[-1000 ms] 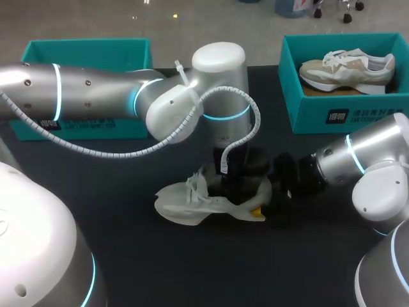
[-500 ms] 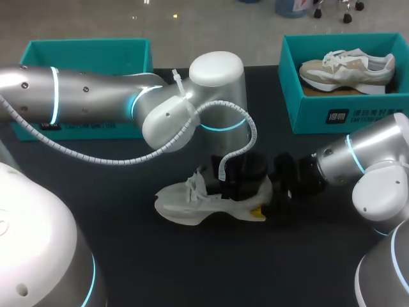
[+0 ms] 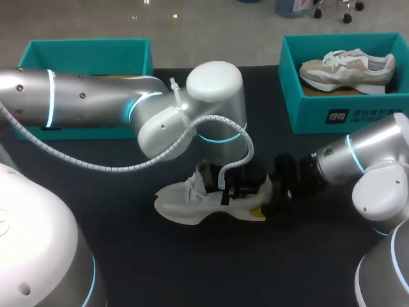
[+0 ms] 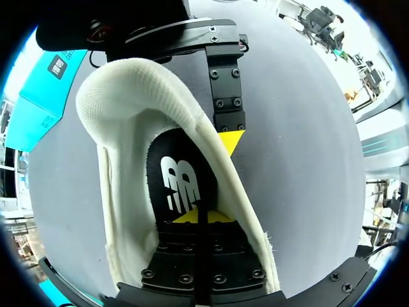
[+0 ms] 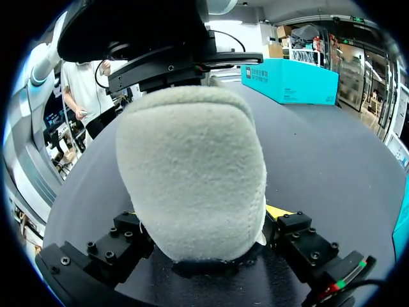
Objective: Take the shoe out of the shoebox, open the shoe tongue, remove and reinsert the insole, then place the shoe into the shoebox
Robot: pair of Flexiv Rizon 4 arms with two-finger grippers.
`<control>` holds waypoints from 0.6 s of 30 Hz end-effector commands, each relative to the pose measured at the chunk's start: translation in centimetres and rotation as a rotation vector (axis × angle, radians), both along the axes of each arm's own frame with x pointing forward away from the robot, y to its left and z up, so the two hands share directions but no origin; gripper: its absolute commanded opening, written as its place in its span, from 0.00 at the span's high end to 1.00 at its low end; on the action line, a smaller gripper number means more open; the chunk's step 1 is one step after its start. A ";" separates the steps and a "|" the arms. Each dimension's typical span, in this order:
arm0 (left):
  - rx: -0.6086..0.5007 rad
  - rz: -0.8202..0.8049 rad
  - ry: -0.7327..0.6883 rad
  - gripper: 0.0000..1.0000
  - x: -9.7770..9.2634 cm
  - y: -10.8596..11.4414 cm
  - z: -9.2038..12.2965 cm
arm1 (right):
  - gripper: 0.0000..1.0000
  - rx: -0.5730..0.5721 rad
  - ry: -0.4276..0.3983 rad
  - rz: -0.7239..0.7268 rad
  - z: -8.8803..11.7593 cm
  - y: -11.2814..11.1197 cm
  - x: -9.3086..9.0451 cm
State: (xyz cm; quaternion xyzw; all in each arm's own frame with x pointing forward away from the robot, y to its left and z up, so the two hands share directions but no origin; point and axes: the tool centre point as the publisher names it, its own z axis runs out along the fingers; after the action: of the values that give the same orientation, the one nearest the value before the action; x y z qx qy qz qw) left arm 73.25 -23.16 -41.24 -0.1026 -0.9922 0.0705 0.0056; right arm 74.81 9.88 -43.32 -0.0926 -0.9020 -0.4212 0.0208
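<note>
Head view, M: white shoe (image 3: 179, 204) logged standing on its sole on the black table (image 3: 192, 268). Arms?

K: Left gripper (image 3: 238, 188) is over the shoe, pointing down into its opening. Right gripper (image 3: 276, 192) is at the shoe's heel end, low over the table.

M: Right wrist view, how do the fingers stand?

K: Right gripper (image 5: 203, 240) is clamped on the white shoe (image 5: 192, 173). The heel fills the gap, with one finger against each side. One yellow tip shows beside the heel; the other is hidden behind it.

M: Left wrist view?

K: Left gripper (image 4: 197, 217) is inside the white shoe (image 4: 128, 128). Its fingers are drawn together, with only a thin seam between them. The yellow tips rest on the black insole (image 4: 176, 173) inside the shoe. Cannot tell whether any of the insole is pinched between them.

M: Anything else there?

K: One of the right gripper's fingers (image 4: 222, 96) lies along the outside of the shoe's wall, touching it.

M: Boxes?

K: Head view again. Shoebox (image 3: 83, 54) stands behind the shoe, off past its toe end, well apart. Other shoebox (image 3: 358, 112) stands behind the shoe past its heel end, also well apart. A beige shoe (image 3: 348, 67) lies in it.
</note>
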 end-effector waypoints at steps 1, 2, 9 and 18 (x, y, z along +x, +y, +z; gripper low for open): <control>-0.019 0.012 -0.016 1.00 0.1 0.7 -1.4 | 1.00 -0.003 0.002 -0.002 -0.3 0.1 0.1; -0.024 0.015 -0.014 1.00 0.1 0.8 -1.2 | 1.00 -0.003 0.002 -0.002 -0.3 0.1 0.1; -0.064 0.042 0.010 1.00 0.4 1.7 0.4 | 1.00 -0.003 0.002 -0.002 -0.3 0.1 0.1; -0.117 0.037 0.083 1.00 0.4 2.5 2.9 | 1.00 -0.003 0.002 -0.002 -0.3 0.1 0.1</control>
State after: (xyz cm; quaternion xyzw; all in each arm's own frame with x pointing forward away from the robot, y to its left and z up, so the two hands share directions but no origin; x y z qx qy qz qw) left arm 73.60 -21.94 -39.35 -0.0804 -0.9881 0.1257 0.0380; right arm 74.84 9.94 -43.26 -0.0929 -0.9019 -0.4214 0.0210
